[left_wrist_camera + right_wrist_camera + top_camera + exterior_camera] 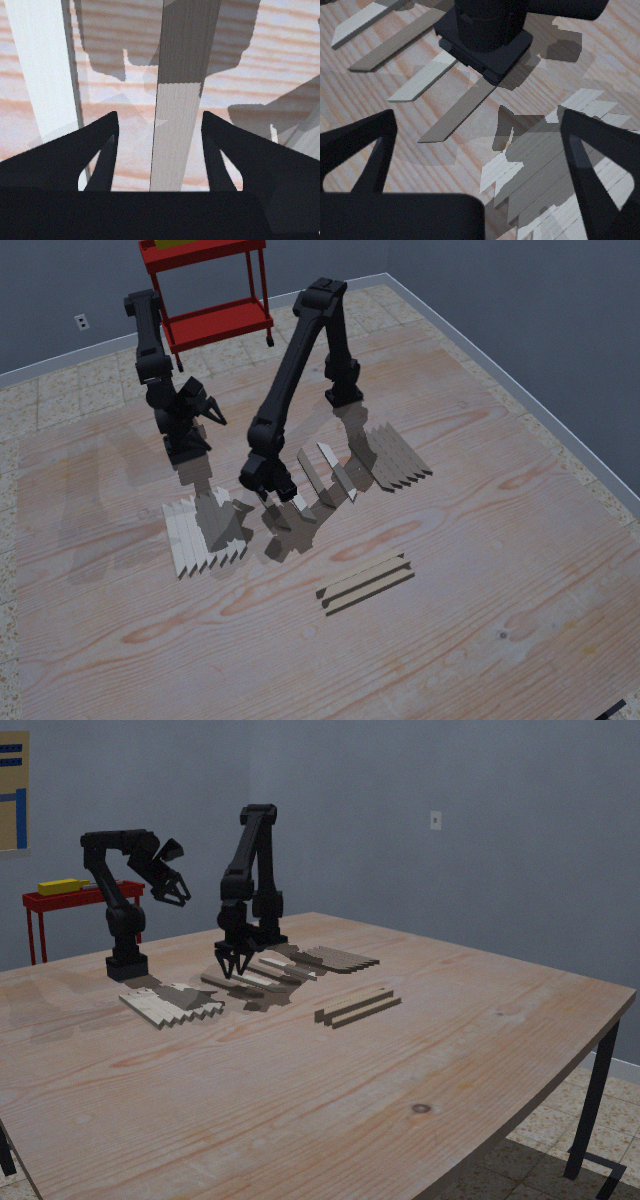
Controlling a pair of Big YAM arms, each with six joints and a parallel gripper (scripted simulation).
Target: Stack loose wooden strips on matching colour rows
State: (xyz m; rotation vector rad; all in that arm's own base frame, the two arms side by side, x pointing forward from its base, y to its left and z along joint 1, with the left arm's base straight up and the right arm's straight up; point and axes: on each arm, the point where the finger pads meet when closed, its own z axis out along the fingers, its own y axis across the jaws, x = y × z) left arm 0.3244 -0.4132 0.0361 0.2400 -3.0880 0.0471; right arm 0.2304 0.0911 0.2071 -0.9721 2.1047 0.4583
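Pinkish wood grain runs across the broad table top (pixel 413 653) (pixel 310 1107), and closest to me some tan bars (pixel 369 591) (pixel 367 1013) lie side by side, apart from the sorting work. Beyond them is the pale row (pixel 186 539) (pixel 147 1009) (pixel 305 140) (pixel 535 160), with no strip laid over it that I can make out.

Next come four loose strips, all down on the wood between the rows: the outer brown strip (pixel 276 516) (pixel 232 986) (pixel 177 125) (pixel 460 112) beside the pale row, then the first white strip (pixel 303 509) (pixel 261 982) (pixel 42 60) (pixel 422 87), the inner brown strip (pixel 315 477) (pixel 273 974) (pixel 395 45) and the far white strip (pixel 336 469) (pixel 289 968) (pixel 357 25). All four seem still to be placed, so I'd call this the very start.

Over the outer brown strip, the left gripper (pixel 279 498) (pixel 234 975) (pixel 160 120) (pixel 481 72) is about half open, its fingers astride the wood but gripping nothing. That looks like the approach to a first pick.

Farther off, the brown row (pixel 398 457) (pixel 343 958) also shows nothing added. The right gripper (pixel 217 436) (pixel 186 900) (pixel 478 118) hangs raised, spread wide and holding nothing. Behind everything, a red cart (pixel 201 335) (pixel 85 898) stands by the grey wall (pixel 516 317) (pixel 361 849).
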